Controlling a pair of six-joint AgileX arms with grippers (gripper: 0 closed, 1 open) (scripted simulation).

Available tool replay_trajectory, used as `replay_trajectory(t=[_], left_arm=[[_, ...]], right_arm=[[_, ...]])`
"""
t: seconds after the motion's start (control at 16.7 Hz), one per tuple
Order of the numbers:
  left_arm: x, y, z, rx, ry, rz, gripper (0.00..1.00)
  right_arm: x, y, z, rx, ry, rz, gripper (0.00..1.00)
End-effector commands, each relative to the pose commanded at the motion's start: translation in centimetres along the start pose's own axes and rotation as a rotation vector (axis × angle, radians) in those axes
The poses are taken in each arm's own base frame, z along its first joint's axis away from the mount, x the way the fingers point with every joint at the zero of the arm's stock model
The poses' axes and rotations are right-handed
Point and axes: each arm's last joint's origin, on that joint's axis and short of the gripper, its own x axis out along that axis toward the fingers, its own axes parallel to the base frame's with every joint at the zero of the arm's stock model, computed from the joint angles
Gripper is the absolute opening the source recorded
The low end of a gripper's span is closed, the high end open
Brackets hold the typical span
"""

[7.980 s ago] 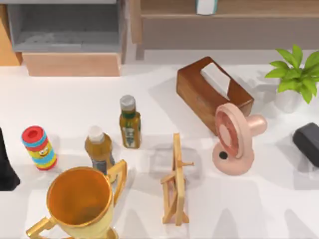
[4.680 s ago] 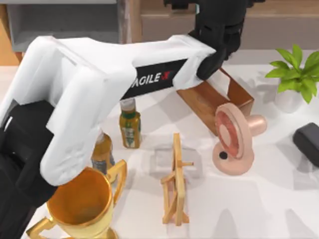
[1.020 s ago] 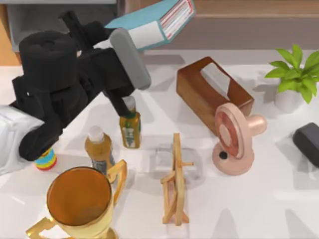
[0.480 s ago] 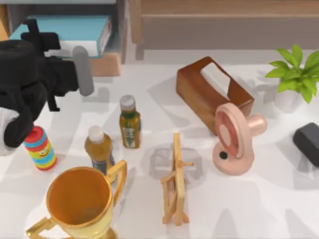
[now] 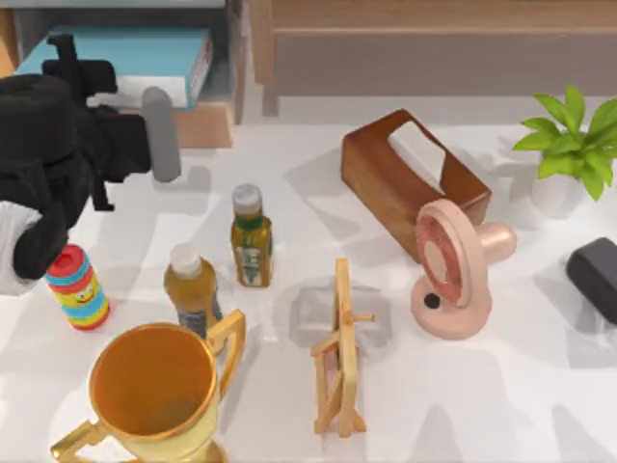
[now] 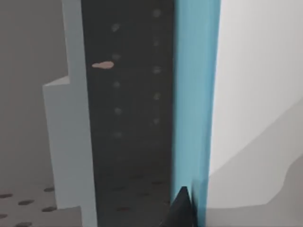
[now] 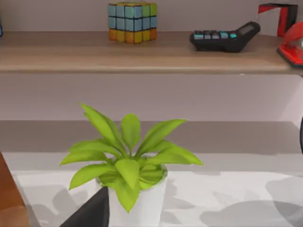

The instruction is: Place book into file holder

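Top view: left hand (image 5: 159, 130) sits at the worktop's far left, just in front of the file holder (image 5: 224, 68). One grey finger (image 5: 161, 135) shows; cannot tell if the fingers are spread or closed. The book (image 5: 145, 53) lies inside the file holder, teal cover up, white page edge facing right. The right arm (image 5: 596, 275) is parked at the right edge, a dark block on the worktop (image 5: 540, 386).

Left wrist view adds what the top view lacks: the book's teal edge (image 6: 191, 94) close up against a dark dotted panel (image 6: 128, 94), with a black fingertip (image 6: 180, 210) low beside the teal.

Right wrist view adds the potted plant (image 7: 130, 161) from the side and a wooden shelf (image 7: 142, 52) behind it carrying a colour cube (image 7: 131, 22) and a black calculator (image 7: 222, 38).

The worktop is white. On it: brown tissue box (image 5: 410, 183), pink fan (image 5: 453, 270), wooden stand (image 5: 339, 352), gold trophy cup (image 5: 154, 391), two bottles (image 5: 251, 236) (image 5: 191, 286), striped toy (image 5: 75, 286).
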Motion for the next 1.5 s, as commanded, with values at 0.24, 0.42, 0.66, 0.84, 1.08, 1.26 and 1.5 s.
replay_trajectory(t=[0.24, 0.42, 0.66, 0.84, 1.08, 1.26, 1.5], left_arm=[[1.3, 0.3, -0.1, -0.001, 0.003, 0.004, 0.00], [2.3, 0.5, -0.1, 0.000, 0.004, 0.008, 0.00], [3.0, 0.3, -0.2, -0.001, 0.006, 0.001, 0.00], [3.0, 0.3, -0.2, -0.001, 0.006, 0.001, 0.08], [3.0, 0.3, -0.2, -0.001, 0.006, 0.001, 0.38], [3.0, 0.3, -0.2, -0.001, 0.006, 0.001, 0.60], [3.0, 0.3, -0.2, -0.001, 0.006, 0.001, 0.90]], right_arm=[[0.0, 0.0, 0.0, 0.000, 0.000, 0.000, 1.00], [0.0, 0.0, 0.0, 0.000, 0.000, 0.000, 1.00], [0.0, 0.0, 0.0, 0.000, 0.000, 0.000, 1.00], [0.0, 0.0, 0.0, 0.000, 0.000, 0.000, 1.00], [0.0, 0.0, 0.0, 0.000, 0.000, 0.000, 1.00], [0.0, 0.0, 0.0, 0.000, 0.000, 0.000, 1.00], [0.0, 0.0, 0.0, 0.000, 0.000, 0.000, 1.00]])
